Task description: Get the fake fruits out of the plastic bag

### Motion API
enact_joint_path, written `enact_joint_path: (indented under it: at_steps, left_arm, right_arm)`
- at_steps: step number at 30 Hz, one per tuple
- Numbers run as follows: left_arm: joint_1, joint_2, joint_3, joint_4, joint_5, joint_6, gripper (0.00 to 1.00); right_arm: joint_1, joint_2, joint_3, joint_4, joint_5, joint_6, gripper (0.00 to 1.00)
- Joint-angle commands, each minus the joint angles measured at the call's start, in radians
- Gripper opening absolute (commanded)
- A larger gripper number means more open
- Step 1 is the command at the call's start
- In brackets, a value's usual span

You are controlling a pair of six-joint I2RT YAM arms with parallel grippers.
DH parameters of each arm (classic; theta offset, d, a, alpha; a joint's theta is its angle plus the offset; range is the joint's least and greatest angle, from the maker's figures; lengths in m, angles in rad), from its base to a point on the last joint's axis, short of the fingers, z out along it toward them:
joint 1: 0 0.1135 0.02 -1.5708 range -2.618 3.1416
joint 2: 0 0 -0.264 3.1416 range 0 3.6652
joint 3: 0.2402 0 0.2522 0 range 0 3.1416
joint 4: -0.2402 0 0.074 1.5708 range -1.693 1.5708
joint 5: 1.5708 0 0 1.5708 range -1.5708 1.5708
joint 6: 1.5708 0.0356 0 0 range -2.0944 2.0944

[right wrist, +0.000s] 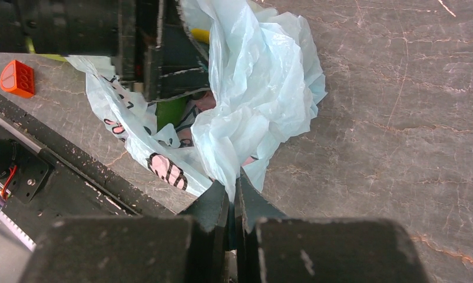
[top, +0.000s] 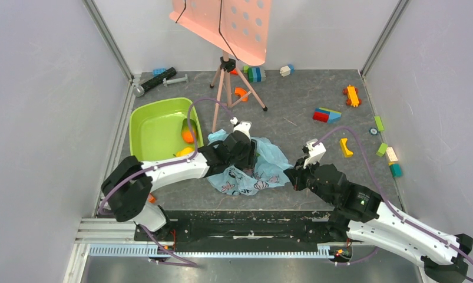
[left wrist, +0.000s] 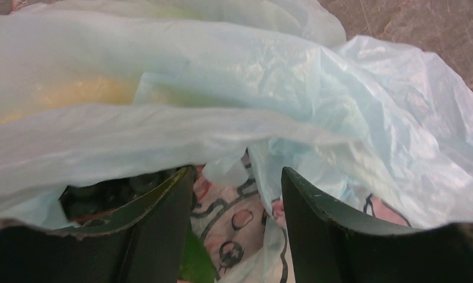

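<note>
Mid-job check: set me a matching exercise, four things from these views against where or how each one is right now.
Things:
1. left gripper
2. right gripper
3. orange fruit
4. plastic bag

Place or state:
A. lying in the lime-green tub
B. shut, pinching the bag's edge
C. crumpled between both grippers
D. open, jaws pushed in among the bag's folds

Pairs: 1-D, 2-B, 3-A, 4-C

I operate inside a robotics lab test cell. Plain white panels (top: 39, 88) in metal framing enclose a grey tabletop (top: 293, 100). A slotted rail (top: 222, 250) runs along its near edge. A tripod (top: 225, 82) and scattered toy bricks (top: 327, 115) sit on it.
</note>
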Motion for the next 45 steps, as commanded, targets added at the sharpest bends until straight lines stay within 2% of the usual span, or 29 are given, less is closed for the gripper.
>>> enact_joint_path:
  at_steps: [1,7,16,19,28,38,45]
  left_arm:
    - [-0.001,0.063,0.045,0.129,-0.039,-0.084,0.62]
    - [0.003,0.126,0.057,0.199,-0.169,-0.135,0.62]
    - [0.038,0.213,0.090,0.255,-0.264,-0.274,0.78]
    - [0.051,0.240,0.103,0.255,-0.280,-0.296,0.80]
    - [0.074,0.299,0.152,0.245,-0.342,-0.330,0.80]
    - [0.075,0.416,0.259,0.198,-0.347,-0.346,0.85]
    - [0.075,0.494,0.341,0.118,-0.350,-0.325,0.78]
  right_arm:
    - [0.001,-0.002,-0.006,0.026,0.013,0.003,0.00]
    - [0.001,0.006,0.006,0.022,0.013,-0.005,0.00]
    - [0.001,-0.006,0.005,0.008,0.018,-0.007,0.00]
    - [0.001,-0.013,0.005,0.000,0.024,-0.008,0.00]
    - [0.001,-0.012,0.003,-0.006,0.033,-0.013,0.00]
    - [0.001,-0.014,0.005,-0.012,0.033,-0.015,0.00]
    - [0.001,-0.023,0.013,-0.030,0.035,-0.012,0.00]
